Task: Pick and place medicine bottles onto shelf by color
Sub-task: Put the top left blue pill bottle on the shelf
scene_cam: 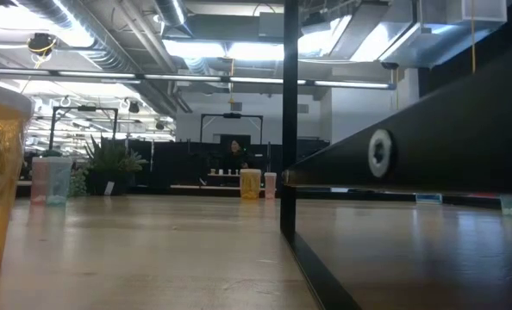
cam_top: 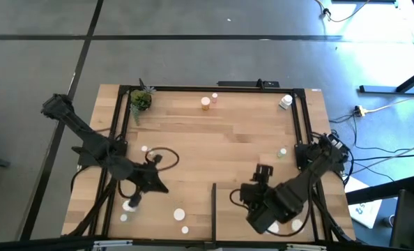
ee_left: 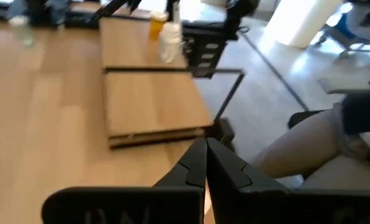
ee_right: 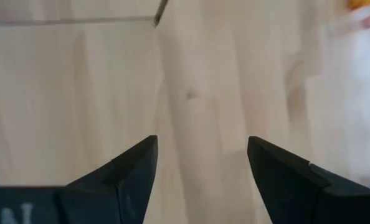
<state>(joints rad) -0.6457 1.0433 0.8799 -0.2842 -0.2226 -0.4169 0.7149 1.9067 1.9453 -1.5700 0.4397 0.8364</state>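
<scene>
Meanwhile, left gripper [cam_top: 153, 159] high over table [cam_top: 221, 139], fingers [ee_left: 197, 165] together, right gripper [cam_top: 263, 171] beside shelf [cam_top: 263, 209], fingers [ee_right: 132, 168] apart, empty.

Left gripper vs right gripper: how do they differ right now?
Left gripper is shut, its fingers pressed together; right gripper is open, its fingers set wide apart with bare wood between them. From above, the left gripper sits over the table's left half, while the right gripper is over the right half, just past the black strip. Both are dark two-finger grippers, and neither holds a bottle.
</scene>
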